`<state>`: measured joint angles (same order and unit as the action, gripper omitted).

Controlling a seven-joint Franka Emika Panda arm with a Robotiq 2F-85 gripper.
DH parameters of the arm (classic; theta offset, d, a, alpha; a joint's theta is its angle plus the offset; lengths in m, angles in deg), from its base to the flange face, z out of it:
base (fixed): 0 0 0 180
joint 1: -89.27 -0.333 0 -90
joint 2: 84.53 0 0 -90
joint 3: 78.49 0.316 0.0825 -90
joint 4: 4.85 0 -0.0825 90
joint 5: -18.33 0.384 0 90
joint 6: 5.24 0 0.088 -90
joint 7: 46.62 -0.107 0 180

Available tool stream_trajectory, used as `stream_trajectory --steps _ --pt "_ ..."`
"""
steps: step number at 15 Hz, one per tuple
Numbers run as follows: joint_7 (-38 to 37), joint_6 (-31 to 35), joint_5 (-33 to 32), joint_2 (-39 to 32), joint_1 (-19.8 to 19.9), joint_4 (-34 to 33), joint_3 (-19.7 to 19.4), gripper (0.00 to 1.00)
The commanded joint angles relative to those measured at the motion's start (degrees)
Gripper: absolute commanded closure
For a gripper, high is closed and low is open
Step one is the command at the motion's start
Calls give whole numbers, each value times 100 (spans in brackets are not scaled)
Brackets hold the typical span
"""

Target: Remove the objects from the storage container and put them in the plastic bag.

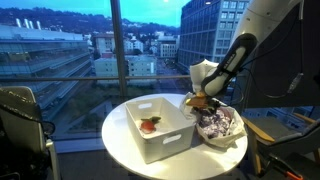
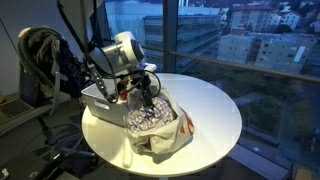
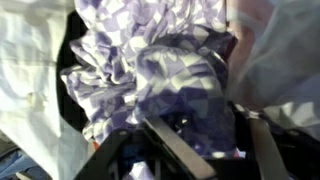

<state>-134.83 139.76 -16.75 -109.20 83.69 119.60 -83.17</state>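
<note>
The purple-white checked cloth (image 1: 218, 122) lies bunched inside the plastic bag (image 1: 229, 141), which sits open-mouthed at the right side of the round white surface (image 1: 120, 140), just beside the storage container (image 1: 165, 148). In the wrist view the cloth (image 3: 150, 70) fills the middle of the frame, with the pale bag walls (image 3: 30, 60) at the left and right edges. The dark jaws come in from the bottom edge of that view and stand apart, directly over the folds. They do not appear to pinch any fabric, though the blur leaves some doubt. In an exterior view the arm (image 2: 120, 50) reaches down from the upper left to the bag mouth (image 2: 165, 142), with the container (image 2: 97, 102) just behind it.

By this layout the cloth counts as delivered, so one object of the set is done. A small reddish-brown rounded item (image 1: 150, 125) lies on the container floor, near the middle of the frame, and has yet to be moved. I cannot make out any small dark item. A dark patch shows among the folds in the lower middle of the wrist view, but it may be only shadow. The task therefore looks partly complete. The likely remaining work is to lift clear of the bag, cross to the container, take the reddish item, and check for anything else inside.
</note>
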Motion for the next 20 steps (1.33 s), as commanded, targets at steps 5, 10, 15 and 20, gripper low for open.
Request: stream_trajectory --steps 5,10,15,20 --pt "1241 -2050 812 1255 -621 -211 653 0" --pt "1270 -1311 690 856 -1019 -939 1166 0" --pt "1445 -835 540 -249 -1389 -2147 1059 0" --pt "1982 -557 990 -1529 -1399 -3374 769 0"
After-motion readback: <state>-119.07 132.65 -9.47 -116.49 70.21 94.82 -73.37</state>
